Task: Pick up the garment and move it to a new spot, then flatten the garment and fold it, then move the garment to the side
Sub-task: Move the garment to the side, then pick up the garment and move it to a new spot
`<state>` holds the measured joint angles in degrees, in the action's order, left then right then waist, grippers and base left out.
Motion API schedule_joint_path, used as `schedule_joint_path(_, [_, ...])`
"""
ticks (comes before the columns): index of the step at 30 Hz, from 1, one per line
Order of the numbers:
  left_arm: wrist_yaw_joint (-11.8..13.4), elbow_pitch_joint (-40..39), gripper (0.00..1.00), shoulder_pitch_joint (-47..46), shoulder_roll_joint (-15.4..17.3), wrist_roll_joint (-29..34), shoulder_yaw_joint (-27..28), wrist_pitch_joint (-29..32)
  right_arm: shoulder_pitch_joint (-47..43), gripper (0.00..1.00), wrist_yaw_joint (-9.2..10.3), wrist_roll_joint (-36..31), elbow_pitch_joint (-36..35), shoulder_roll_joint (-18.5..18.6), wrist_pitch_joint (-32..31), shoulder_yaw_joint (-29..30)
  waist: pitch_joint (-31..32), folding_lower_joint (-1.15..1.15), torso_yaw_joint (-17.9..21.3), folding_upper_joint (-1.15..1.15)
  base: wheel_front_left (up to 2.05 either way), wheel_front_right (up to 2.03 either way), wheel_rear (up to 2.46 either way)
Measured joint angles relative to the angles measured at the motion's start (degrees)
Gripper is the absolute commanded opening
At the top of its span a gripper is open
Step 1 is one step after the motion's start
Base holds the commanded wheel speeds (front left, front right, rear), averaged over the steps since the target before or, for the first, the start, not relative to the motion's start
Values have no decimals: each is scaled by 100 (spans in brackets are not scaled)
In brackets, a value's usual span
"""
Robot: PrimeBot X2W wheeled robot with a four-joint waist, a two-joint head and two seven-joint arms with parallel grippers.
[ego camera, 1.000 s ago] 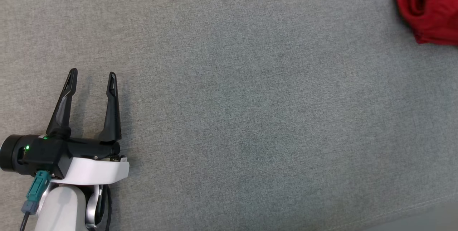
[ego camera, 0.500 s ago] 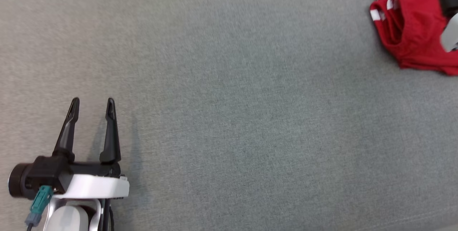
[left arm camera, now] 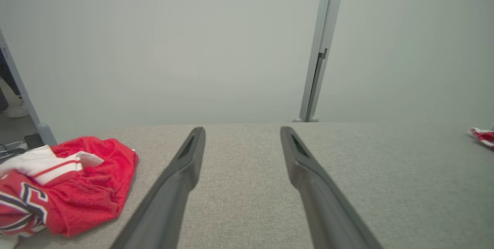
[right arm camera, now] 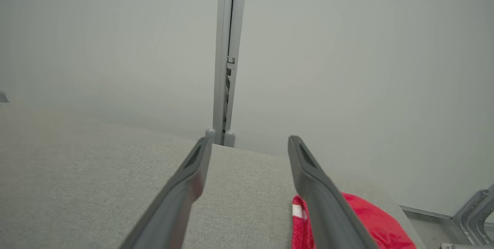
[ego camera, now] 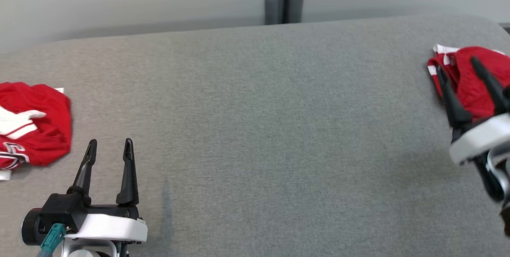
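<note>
Grey desk [ego camera: 255, 129]: red garment [ego camera: 468, 89] at right edge, already folded and set aside; right hand [ego camera: 457, 65] raised, drawing back from it, fingers apart, empty; left hand [ego camera: 110, 142] lower left, fingers apart, empty, near another red jersey [ego camera: 40, 129].

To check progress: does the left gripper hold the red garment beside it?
No, the left gripper is open and empty, apart from the red garment.

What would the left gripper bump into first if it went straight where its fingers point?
Probably nothing soon: the left gripper points across the grey table toward the pale wall. The red jersey lies off to its left, out of that line. Its height is unclear.
</note>
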<state>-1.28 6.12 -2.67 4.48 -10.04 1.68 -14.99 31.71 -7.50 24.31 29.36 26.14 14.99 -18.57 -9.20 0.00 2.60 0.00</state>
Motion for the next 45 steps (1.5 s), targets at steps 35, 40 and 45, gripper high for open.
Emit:
schedule_joint_path(35, [-124,702,100,691,-10,46,145,-1,-3330,100,0,-654,-1458,-1583,0,1566,1069,0,-348,0,0,0,0])
schedule_joint_path(40, [-144,734,100,689,-9,55,144,-1,-3362,100,0,-659,-1434,-1618,0,1612,1094,0,-383,0,0,0,0])
schedule_joint_path(45, [-153,737,100,680,1,88,147,-1,-3376,100,0,-668,-1432,-1650,0,1621,1114,0,-435,0,0,0,0])
